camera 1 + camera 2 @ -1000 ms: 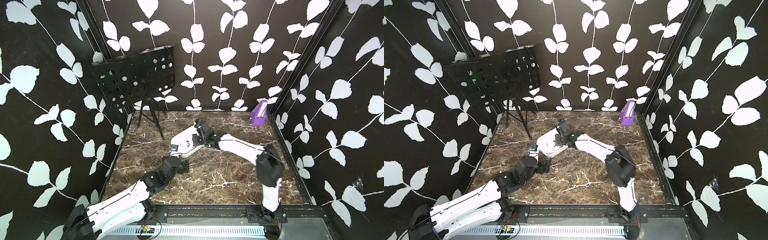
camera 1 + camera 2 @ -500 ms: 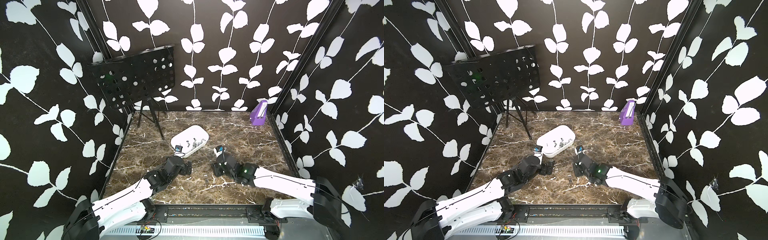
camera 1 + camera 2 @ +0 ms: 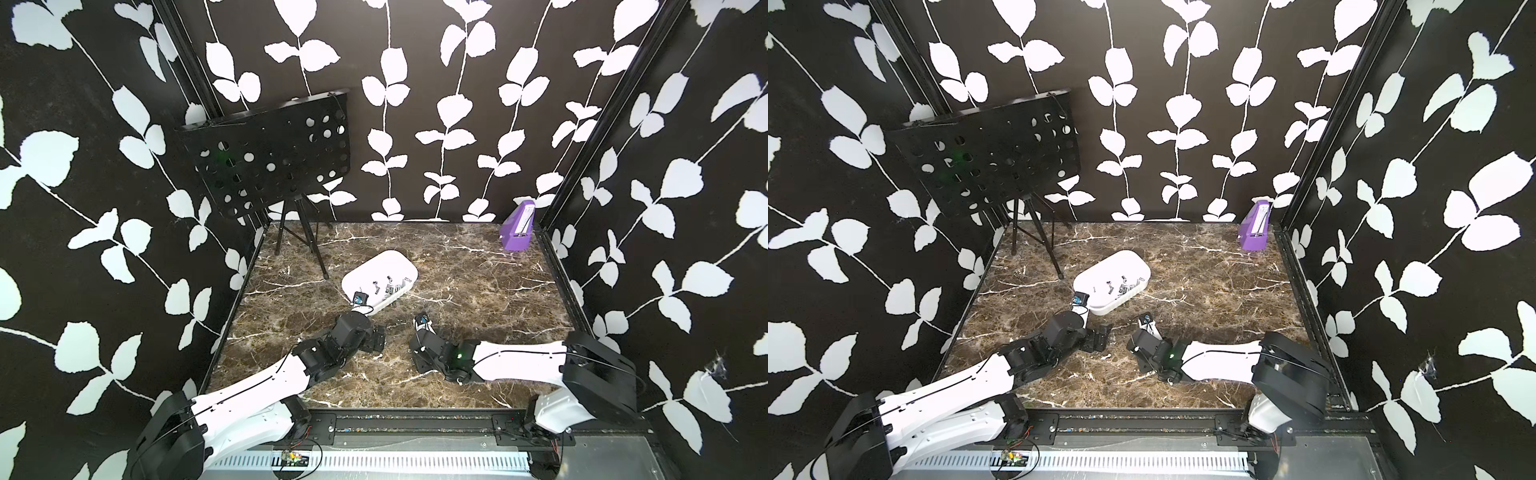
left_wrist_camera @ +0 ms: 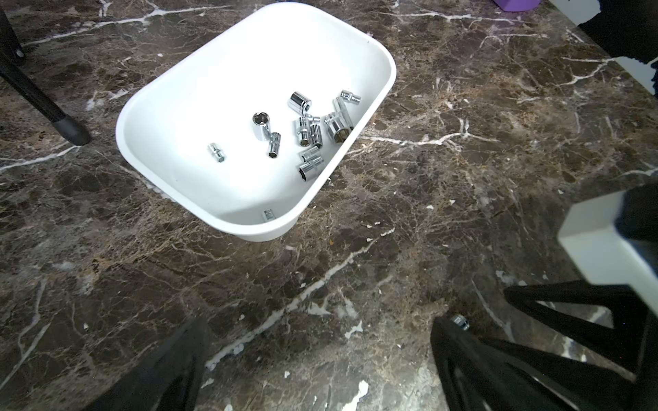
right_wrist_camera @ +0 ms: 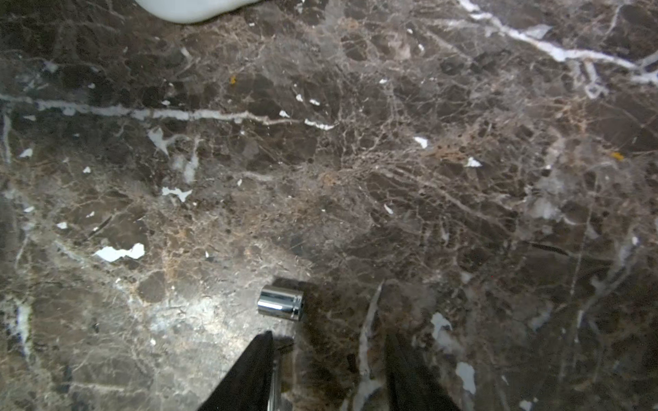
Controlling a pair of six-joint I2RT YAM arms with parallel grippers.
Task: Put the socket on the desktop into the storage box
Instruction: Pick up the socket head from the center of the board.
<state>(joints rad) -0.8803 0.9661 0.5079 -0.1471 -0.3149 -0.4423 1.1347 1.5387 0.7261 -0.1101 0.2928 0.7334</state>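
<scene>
My right gripper (image 5: 327,336) stands spread and empty, the chrome socket (image 5: 281,303) lying on its side on the desktop (image 5: 427,178) just off one jaw's tip (not between the two); I need to shift sideways to centre it, then lower and close across its round flank.

On desktop (image 3: 478,270): storage box (image 3: 374,270), left of centre. In box: sockets (image 3: 392,287), most bunched toward its right wall. Behind box, far left corner: music stand (image 3: 270,158) on tripod. Far right corner: purple box (image 3: 517,232). Before box: left gripper (image 4: 320,322), with right gripper (image 5: 327,336) to its right. Between grippers, on desktop: loose socket (image 5: 281,303), just ahead of right gripper's fingertip.
</scene>
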